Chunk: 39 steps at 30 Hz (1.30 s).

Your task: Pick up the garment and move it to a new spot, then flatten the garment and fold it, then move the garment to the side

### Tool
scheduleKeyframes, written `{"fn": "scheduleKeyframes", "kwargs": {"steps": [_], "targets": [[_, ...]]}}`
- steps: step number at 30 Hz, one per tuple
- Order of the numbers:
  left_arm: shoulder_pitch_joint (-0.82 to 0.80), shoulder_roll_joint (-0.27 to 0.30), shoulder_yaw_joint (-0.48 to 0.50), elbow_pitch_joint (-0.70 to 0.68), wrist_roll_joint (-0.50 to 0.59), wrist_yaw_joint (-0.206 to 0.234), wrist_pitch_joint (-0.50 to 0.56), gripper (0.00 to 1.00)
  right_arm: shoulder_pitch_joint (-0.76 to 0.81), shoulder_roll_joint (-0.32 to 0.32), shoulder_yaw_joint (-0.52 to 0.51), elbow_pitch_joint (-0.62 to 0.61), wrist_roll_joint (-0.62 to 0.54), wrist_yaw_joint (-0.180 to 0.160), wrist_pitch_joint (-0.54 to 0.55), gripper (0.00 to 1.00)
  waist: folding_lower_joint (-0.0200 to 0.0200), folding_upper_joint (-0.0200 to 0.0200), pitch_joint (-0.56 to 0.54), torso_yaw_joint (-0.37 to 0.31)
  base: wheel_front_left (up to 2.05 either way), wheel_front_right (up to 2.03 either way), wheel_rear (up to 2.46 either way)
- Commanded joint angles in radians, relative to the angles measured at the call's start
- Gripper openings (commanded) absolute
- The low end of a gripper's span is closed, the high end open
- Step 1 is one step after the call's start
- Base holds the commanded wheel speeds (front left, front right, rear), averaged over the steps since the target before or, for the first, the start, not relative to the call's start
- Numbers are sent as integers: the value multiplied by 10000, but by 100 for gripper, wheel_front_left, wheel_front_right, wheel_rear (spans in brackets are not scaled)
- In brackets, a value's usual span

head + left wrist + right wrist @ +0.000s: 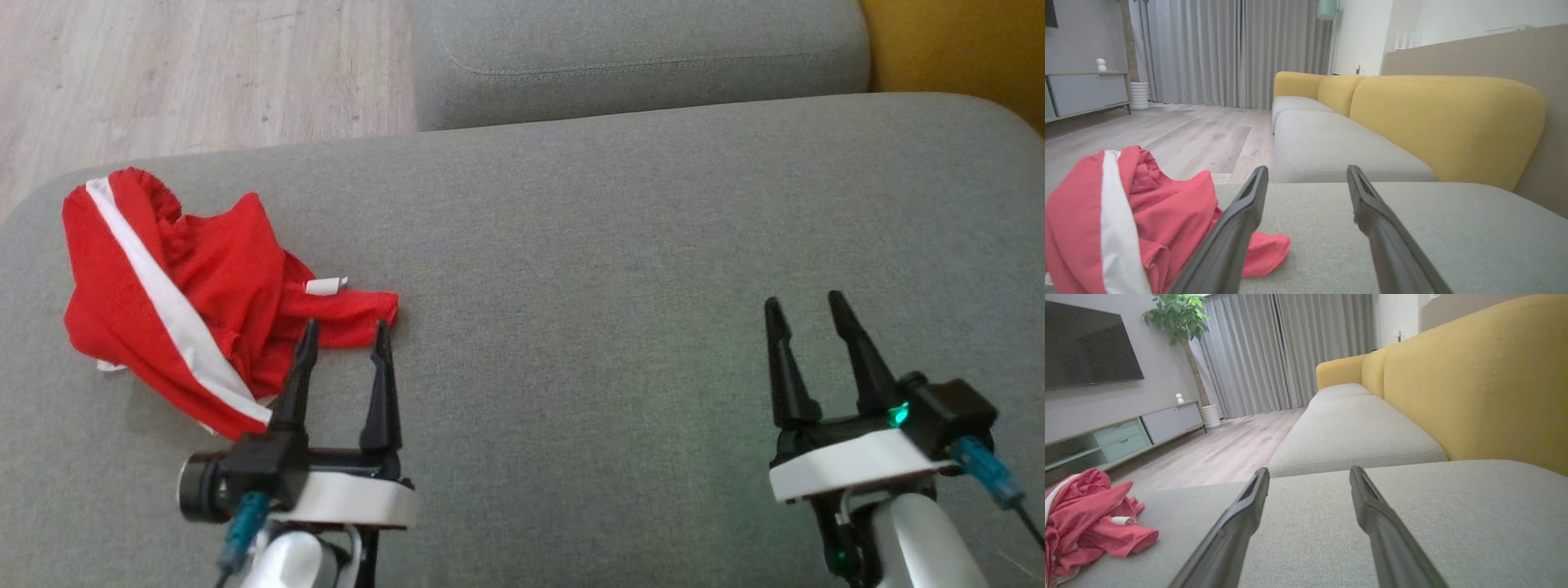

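A crumpled red garment [204,286] with a white stripe lies on the left part of the grey sofa cushion [612,245]; it shows too in the left wrist view [1147,216] and the right wrist view [1090,514]. My left gripper [343,339] hovers open at the garment's near right edge, its left finger over the red cloth, nothing between the fingers. My right gripper [804,309] stands open over bare cushion far to the right. From the wrists, the left gripper [1306,173] and right gripper [1308,475] both show spread fingers.
A second grey seat cushion [637,57] lies beyond, with a yellow backrest [955,49] at the right. Wooden floor [196,73] drops off past the cushion's far left edge. A low TV cabinet [1122,437], a potted plant [1180,318] and curtains [1229,49] stand across the room.
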Motion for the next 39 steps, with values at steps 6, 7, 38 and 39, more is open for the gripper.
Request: {"fn": "scheduleKeyframes", "kwargs": {"steps": [6, 7, 38, 39], "targets": [[158, -338, 1089, -277, 525, -854, -266, 100, -263, -75, 151, -220, 328, -7, -309, 100, -1, 0, -46, -13, 0, 0, 0], [219, -418, 1175, -218, 644, -988, -295, 100, -247, -76, 176, -171, 263, -7, -338, 100, -1, 0, -56, -13, 0, 0, 0], [514, -1229, 2680, 400, 2421, -2173, -577, 100, 54, -81, 1168, 174, -61, -7, -621, 100, -1, 0, -287, 1868, 0, 0, 0], [543, -1229, 2735, 400, 2433, -2173, -577, 100, 63, -81, 1236, 178, -22, -7, -621, 100, -1, 0, -317, 1988, 0, 0, 0]]}}
